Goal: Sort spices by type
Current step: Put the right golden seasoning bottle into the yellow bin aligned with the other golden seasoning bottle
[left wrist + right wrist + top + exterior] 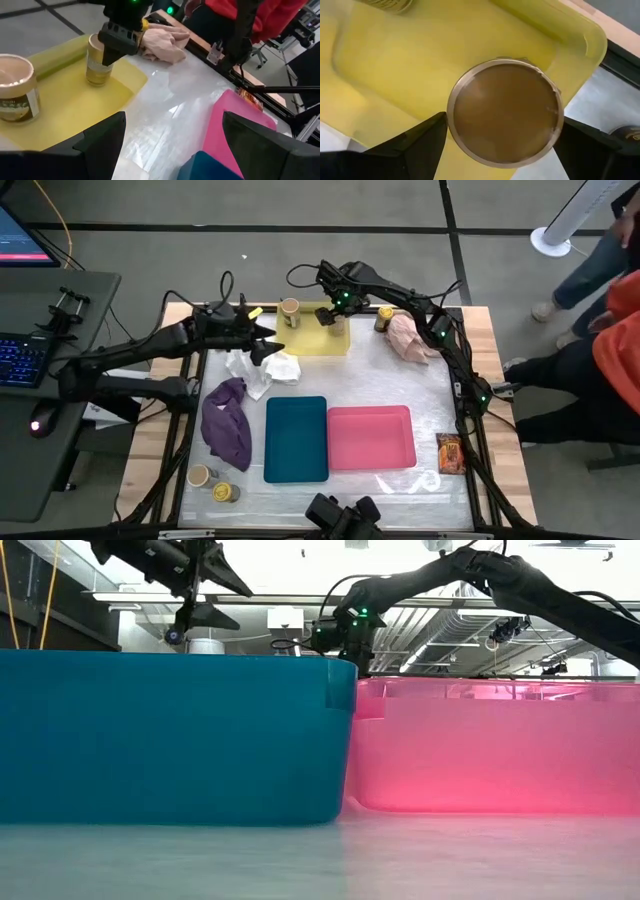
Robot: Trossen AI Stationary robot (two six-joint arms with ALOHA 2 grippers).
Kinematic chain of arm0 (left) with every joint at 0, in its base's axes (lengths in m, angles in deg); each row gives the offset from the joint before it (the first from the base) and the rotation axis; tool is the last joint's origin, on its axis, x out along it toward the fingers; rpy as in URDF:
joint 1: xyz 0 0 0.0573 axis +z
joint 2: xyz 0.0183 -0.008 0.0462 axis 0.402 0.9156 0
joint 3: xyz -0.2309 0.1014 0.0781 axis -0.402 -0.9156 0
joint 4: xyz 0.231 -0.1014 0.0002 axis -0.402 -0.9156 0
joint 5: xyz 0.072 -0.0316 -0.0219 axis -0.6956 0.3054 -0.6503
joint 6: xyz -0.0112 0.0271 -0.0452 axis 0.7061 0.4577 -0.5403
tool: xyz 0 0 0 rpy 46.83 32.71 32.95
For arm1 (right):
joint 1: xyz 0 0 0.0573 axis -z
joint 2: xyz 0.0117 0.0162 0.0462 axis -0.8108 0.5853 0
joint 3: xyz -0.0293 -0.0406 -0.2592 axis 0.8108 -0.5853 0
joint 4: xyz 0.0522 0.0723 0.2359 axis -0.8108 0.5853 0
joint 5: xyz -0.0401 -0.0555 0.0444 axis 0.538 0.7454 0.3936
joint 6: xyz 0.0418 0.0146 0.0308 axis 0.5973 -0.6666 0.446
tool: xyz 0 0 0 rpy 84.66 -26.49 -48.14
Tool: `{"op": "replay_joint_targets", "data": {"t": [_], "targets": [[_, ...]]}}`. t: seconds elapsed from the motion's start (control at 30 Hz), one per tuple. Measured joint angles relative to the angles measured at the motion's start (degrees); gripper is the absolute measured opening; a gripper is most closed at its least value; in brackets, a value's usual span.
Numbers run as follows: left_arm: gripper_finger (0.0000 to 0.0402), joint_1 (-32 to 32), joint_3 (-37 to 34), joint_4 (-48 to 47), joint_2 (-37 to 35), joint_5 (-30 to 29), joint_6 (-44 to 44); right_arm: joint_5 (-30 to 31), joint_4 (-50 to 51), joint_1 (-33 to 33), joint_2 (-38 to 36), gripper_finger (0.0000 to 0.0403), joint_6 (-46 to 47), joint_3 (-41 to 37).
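While the right gripper (327,317) hangs straight over the yellow tray (310,342) at the far side of the table (500,340), its fingers stand apart on either side of a tan-lidded jar (505,111) that sits upright on the tray floor. From where I stand the jar looks set down, not carried; I'd judge the gripper is letting it go here because a second tan-lidded jar (289,309) already stands at the tray's far left corner, so this tray seems to be collecting that type.

Hovering just left of the tray, above the white cloth (262,370), the left gripper (268,340) is wide open and holds nothing.

Other spices lie well apart: a yellow-lidded jar (384,318) is tucked against the pink cloth (410,338) at the far right, a third tan-lidded jar (199,476) and another yellow-lidded jar (228,493) stand at the near left corner below the purple cloth (227,423), and one orange-red packet (451,453) lies near the right edge. Between them sit the teal tray (296,438) and pink tray (370,437), both bare. The pink cloth crowds its jar and may hinder a clean grasp. A person stands beyond the right edge.
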Motion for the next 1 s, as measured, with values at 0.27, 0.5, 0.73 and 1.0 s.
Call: {"op": "replay_joint_targets", "data": {"t": [0.27, 0.5, 0.73, 1.0], "targets": [[0.0320, 0.85, 0.00, 0.18, -7.60, -0.84, 2.46, 0.62, -6.51, 0.00, 0.00, 0.0294, -1.40, 0.00], [0.0320, 2.04, 0.00, -0.58, -13.09, -4.96, 2.20, -4.41, -16.65, -0.04, 0.00, 0.0287, 1.13, 0.02], [0.0320, 2.04, 0.01, -1.47, -14.50, -5.70, 1.98, -4.43, -16.44, -0.02, 0.00, 0.0297, 1.55, 0.04], [0.0320, 2.02, 0.02, -3.36, -14.48, -6.24, 1.96, -0.54, -15.99, -0.09, 0.00, 0.0296, 1.45, 0.04]]}}
